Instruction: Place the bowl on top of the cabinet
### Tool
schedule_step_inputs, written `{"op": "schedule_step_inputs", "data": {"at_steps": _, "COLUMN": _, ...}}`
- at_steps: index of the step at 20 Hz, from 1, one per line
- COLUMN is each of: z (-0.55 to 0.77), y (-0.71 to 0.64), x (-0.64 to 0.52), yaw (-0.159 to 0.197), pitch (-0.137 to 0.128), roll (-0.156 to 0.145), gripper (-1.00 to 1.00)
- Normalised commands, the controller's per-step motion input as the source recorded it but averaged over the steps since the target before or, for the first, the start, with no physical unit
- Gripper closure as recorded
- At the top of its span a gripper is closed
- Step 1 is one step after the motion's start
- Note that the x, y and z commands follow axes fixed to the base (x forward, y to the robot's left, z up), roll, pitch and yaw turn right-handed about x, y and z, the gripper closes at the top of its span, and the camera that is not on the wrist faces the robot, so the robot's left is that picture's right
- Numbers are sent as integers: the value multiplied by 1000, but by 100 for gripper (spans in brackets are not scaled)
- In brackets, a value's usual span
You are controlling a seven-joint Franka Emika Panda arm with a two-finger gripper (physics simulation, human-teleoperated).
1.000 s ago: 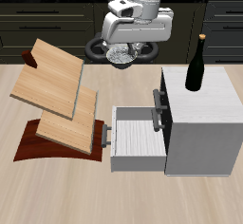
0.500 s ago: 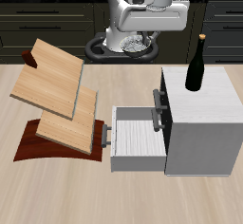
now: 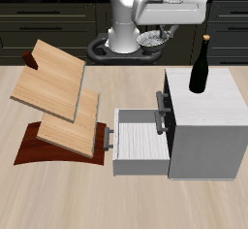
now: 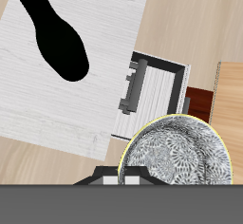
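1. My pincer (image 3: pixel 158 39) is clamped on the rim of the bowl (image 3: pixel 156 40), carrying it high in the air behind the cabinet's back edge; in my wrist view the bowl (image 4: pixel 177 153) hangs just below me, its patterned inside facing up.
2. I hold it level and high, I judge, so it clears the cabinet (image 3: pixel 218 102) before coming down on its flat top.
3. A dark wine bottle (image 3: pixel 201 68) stands on that top near its back edge, so the bare part toward the front edge looks like the safer landing place.
4. The cabinet's lower drawer (image 3: pixel 136 141) stands pulled out over the table (image 3: pixel 58 194); it is below my path.
5. The slanted wooden boards (image 3: pixel 58 87) stand well apart from the cabinet, out of the way.
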Motion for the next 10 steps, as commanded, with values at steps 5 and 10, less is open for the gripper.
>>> {"op": "schedule_step_inputs", "data": {"at_steps": 5, "z": 0, "y": 377, "x": 42, "yaw": -60, "pitch": 10, "roll": 30, "gripper": 100}}
{"op": "schedule_step_inputs", "data": {"at_steps": 10, "z": -77, "y": 390, "x": -76, "yaw": 0, "pitch": -1, "roll": 53, "gripper": 100}}
